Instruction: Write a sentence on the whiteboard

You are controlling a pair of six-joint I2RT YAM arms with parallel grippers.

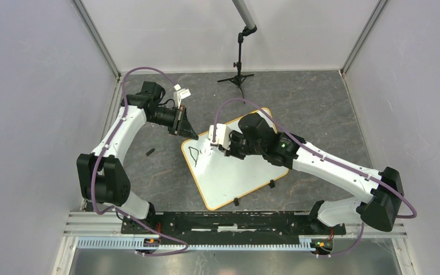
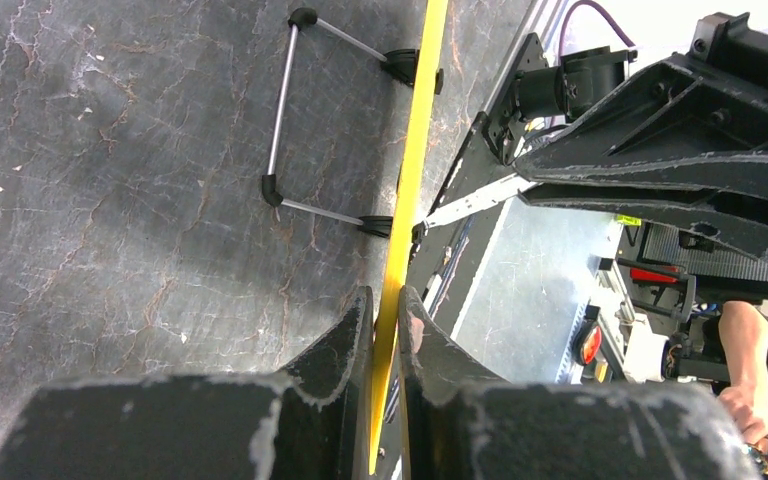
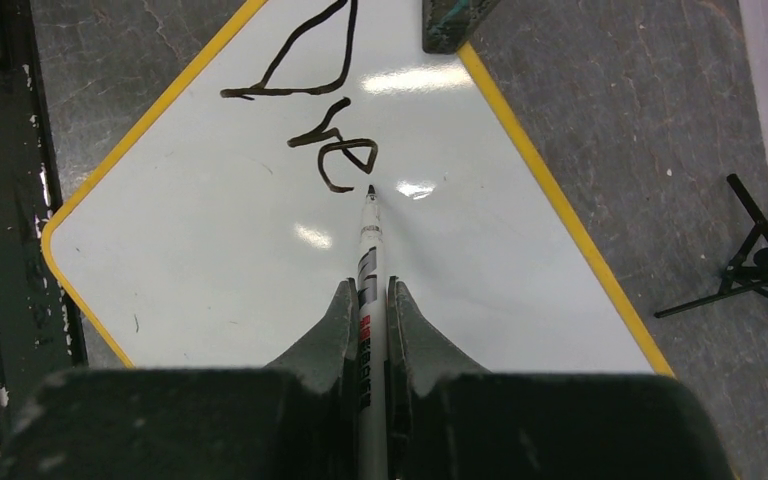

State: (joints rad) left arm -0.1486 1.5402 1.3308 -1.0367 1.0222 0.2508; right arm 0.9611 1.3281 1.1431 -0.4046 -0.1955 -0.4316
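The whiteboard [image 1: 235, 177] lies tilted on the dark table, white with a yellow-orange rim. My left gripper [image 1: 185, 129] is shut on its far left edge; in the left wrist view the jaws [image 2: 385, 300] pinch the yellow rim [image 2: 405, 180]. My right gripper [image 1: 220, 148] is shut on a white marker [image 3: 370, 245] over the board's upper left part. In the right wrist view the gripper [image 3: 368, 290] points the marker tip at the board just after black lettering [image 3: 310, 110] reading "Dre". Only part of the sentence shows.
A small black tripod stand [image 1: 238, 77] is at the back, also in the right wrist view [image 3: 760, 270]. A small black piece [image 1: 149, 152] lies left of the board. Two black clips [image 1: 271, 184] sit on the board's near edge. A black rail [image 1: 229, 220] runs along the front.
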